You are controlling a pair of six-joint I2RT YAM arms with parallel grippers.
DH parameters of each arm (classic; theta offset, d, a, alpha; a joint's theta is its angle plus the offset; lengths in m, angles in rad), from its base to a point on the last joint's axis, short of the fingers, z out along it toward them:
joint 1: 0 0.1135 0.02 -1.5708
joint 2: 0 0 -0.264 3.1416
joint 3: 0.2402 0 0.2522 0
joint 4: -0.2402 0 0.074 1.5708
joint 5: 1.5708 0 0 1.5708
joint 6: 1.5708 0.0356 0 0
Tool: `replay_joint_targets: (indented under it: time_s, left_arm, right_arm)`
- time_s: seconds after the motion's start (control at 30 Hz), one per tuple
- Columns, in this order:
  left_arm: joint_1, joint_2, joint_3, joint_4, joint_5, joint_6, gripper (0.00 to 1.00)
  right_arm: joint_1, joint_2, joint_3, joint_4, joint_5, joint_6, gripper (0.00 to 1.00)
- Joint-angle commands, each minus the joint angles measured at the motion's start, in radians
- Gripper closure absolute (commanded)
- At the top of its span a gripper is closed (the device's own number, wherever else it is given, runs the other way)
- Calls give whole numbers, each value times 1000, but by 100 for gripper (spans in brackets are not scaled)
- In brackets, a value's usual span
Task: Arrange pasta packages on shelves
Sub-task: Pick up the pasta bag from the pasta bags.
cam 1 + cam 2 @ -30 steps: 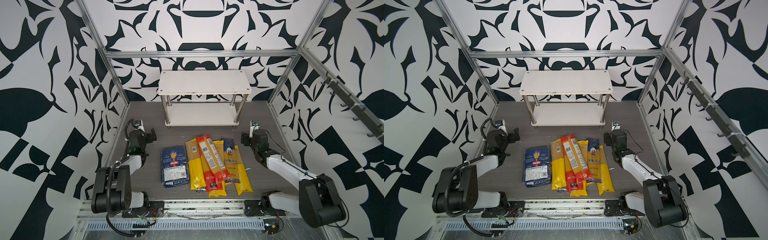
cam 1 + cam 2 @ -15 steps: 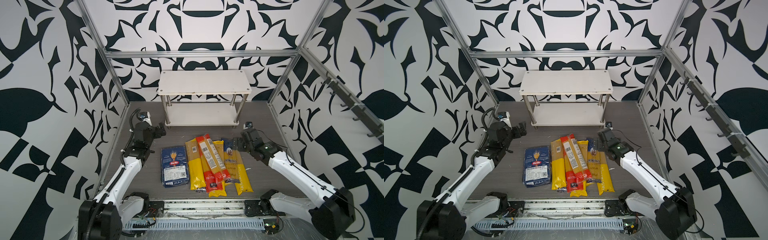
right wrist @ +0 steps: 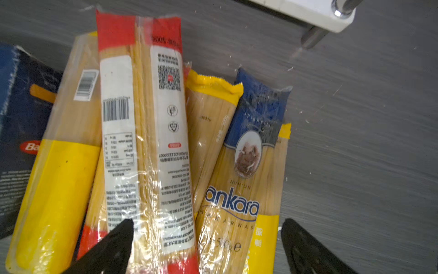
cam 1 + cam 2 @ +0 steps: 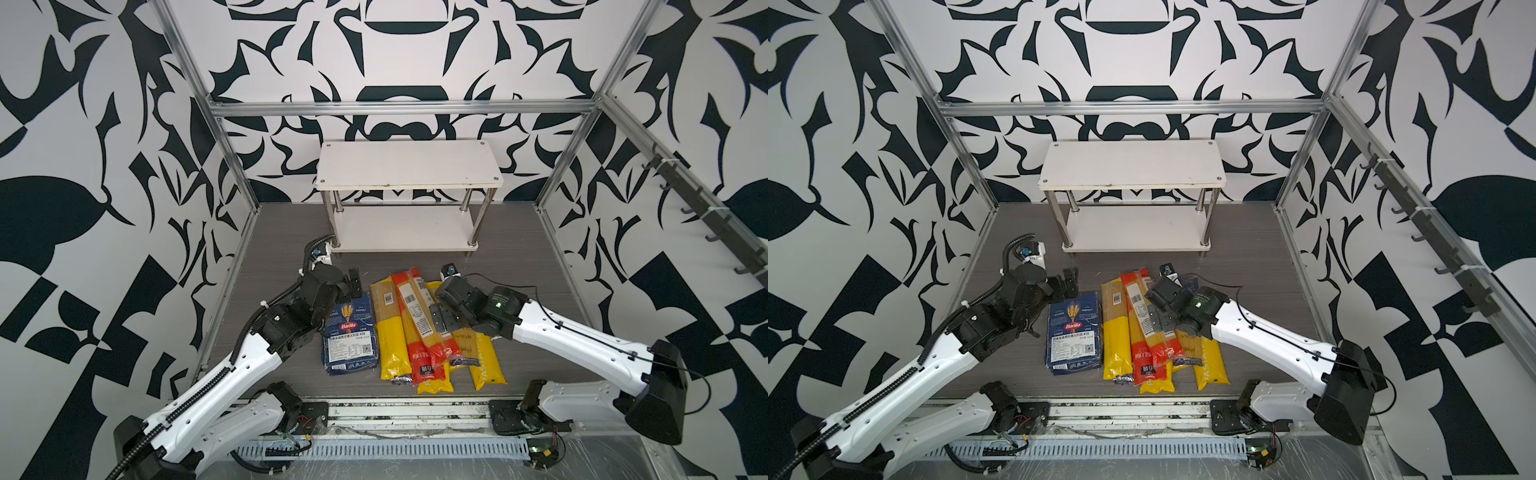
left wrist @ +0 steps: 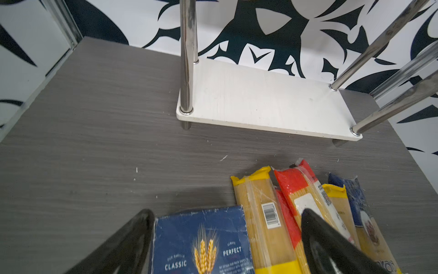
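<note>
In both top views the shelves (image 4: pixel 409 166) (image 4: pixel 1133 170) stand at the back of the grey table (image 4: pixel 519 257) with both boards bare. A free strip of table separates the lower board's front edge from the pasta packages (image 4: pixel 415 328), which lie partly heaped near the front edge. Open table flanks the pile on both sides. A second ago both arms were folded at the table's sides. Now the left end effector (image 4: pixel 352 284) hangs over the far end of the wide blue Barilla pack (image 4: pixel 350 332) and the right end effector (image 4: pixel 441 319) over the spaghetti bags. The packs have not shifted.

Left wrist view: the left end effector (image 5: pixel 225 214) is spread wide and empty, with the Barilla pack's scuffed far edge between its fingers and the lower board (image 5: pixel 265 99) ahead.

Right wrist view: the right end effector (image 3: pixel 207 223) gapes, holding nothing, above a red bag (image 3: pixel 142 118) lying across yellow ones and a blue-topped Ankara bag (image 3: pixel 246 166).
</note>
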Motion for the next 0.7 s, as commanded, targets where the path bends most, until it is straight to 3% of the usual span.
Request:
replay_joint_targets:
  time_s: [0.0, 0.3, 0.47, 0.67]
  left_arm:
    - [-56, -7, 49, -255, -66, -180, 0]
    - [-269, -55, 62, -443, -155, -442, 3]
    - [-334, -74, 73, -494, -189, -500, 3]
    - [-348, -99, 88, -507, -195, -491, 3]
  right_arm:
    - [24, -36, -48, -28, -101, 61, 0]
    - [45, -67, -147, 70, -226, 40, 0]
    - [47, -38, -150, 124, -256, 20, 0]
    - [46, 39, -138, 176, -281, 10, 0]
